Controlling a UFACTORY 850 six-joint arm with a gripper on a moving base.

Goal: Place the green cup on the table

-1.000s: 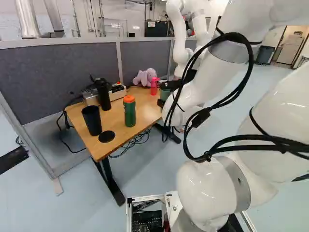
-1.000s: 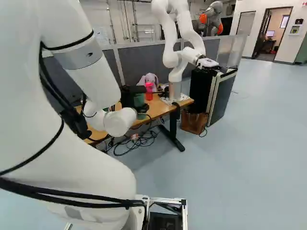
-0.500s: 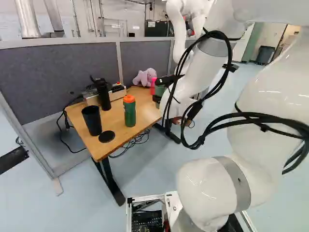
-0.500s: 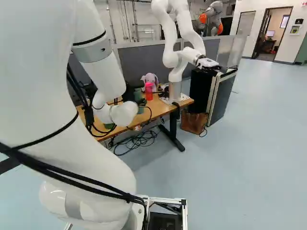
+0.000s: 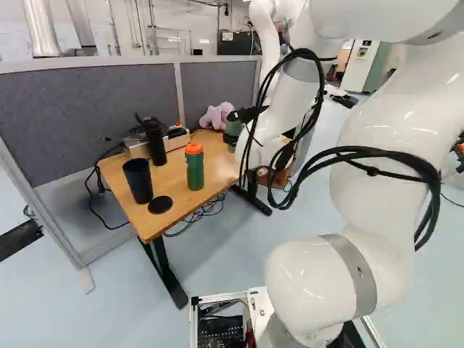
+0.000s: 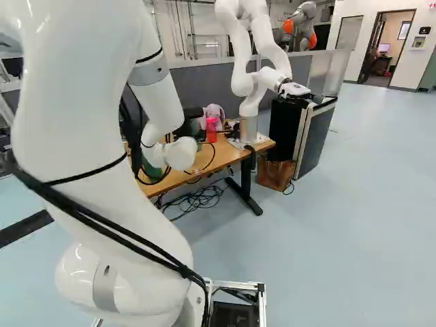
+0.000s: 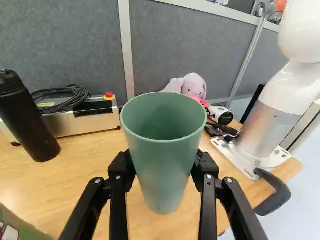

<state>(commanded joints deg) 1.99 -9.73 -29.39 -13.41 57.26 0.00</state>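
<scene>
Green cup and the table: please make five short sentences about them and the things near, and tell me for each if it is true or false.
1. The gripper holds the green cup between its fingers. True.
2. The green bottle has a black lid. False: the lid of the green bottle is orange.
3. A dark cup stands on the table. True.
4. The plush toy lies on the floor. False: the plush toy is on the table.
5. A black disc lies near the dark cup. True.
</scene>
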